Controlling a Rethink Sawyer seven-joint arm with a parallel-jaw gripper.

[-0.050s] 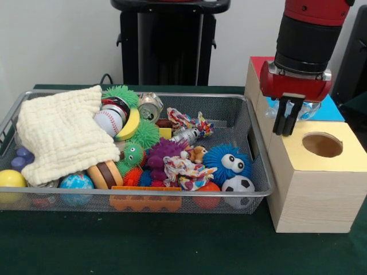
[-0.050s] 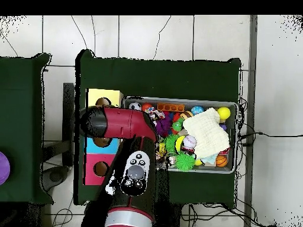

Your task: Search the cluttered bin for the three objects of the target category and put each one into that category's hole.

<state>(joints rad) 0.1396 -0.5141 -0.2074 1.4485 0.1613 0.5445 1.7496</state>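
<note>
My gripper [image 1: 287,121] hangs over the row of boxes to the right of the wire bin [image 1: 259,150], between the blue-topped box [image 1: 334,112] and the yellow-topped box's round hole [image 1: 322,144]. Its fingers are shut, with nothing visibly between them. A clear, crumpled plastic item [image 1: 310,109] lies on the blue top just behind them. The bin holds a baseball [image 1: 108,121], a soccer ball [image 1: 237,185], a globe ball [image 1: 76,183], a yellow ball [image 1: 10,179], a can [image 1: 150,106] and a blue fuzzy ball with eyes [image 1: 228,162]. In the overhead view my arm [image 2: 121,123] hides the gripper.
A cream cloth [image 1: 60,134] covers the bin's left part. A purple spiky toy [image 1: 163,151], a burger toy [image 1: 103,173], a banana [image 1: 131,126] and an orange block [image 1: 145,201] crowd the middle. A red-topped box [image 1: 261,62] stands behind the blue one.
</note>
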